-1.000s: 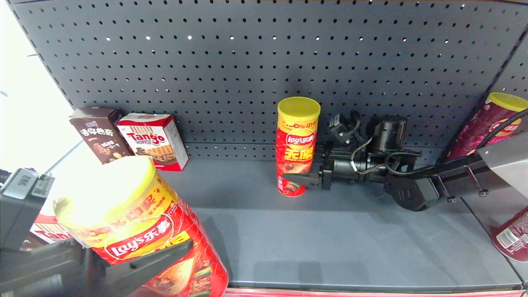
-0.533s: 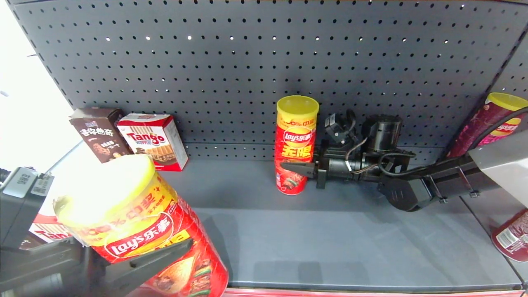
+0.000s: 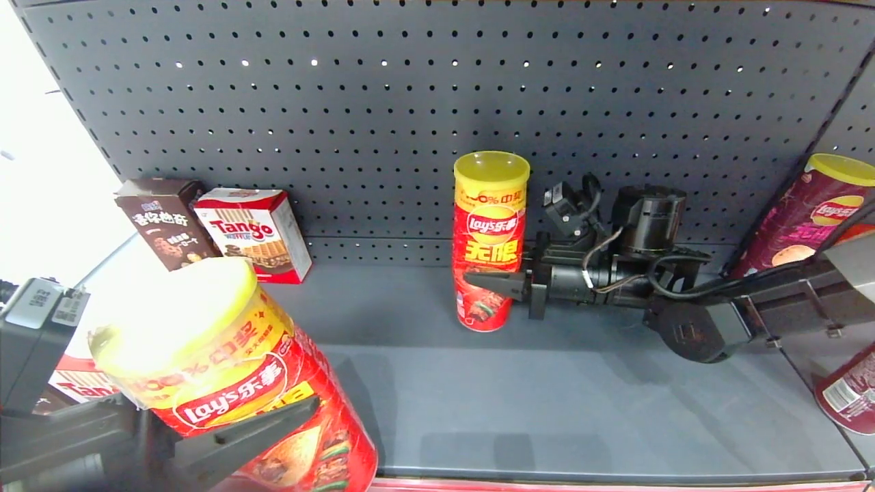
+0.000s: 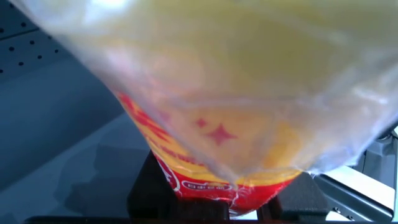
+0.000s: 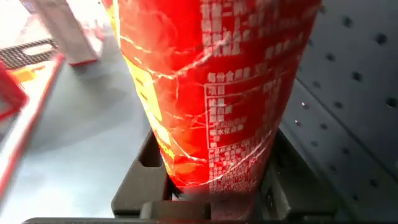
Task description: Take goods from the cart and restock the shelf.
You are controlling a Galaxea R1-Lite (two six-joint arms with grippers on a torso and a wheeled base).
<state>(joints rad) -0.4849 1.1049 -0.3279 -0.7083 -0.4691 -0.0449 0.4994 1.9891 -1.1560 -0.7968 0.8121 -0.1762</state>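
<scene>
Red held cans (image 3: 490, 239), two; shelved boxes (image 3: 253, 232), two.

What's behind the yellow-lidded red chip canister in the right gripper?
The dark grey perforated back panel stands behind the red canister, held by the right gripper. Whatever sits directly behind its body is covered.

Black right gripper (image 3: 487, 277), looped black cables (image 3: 596, 247), grey forearm (image 3: 851, 254).
</scene>
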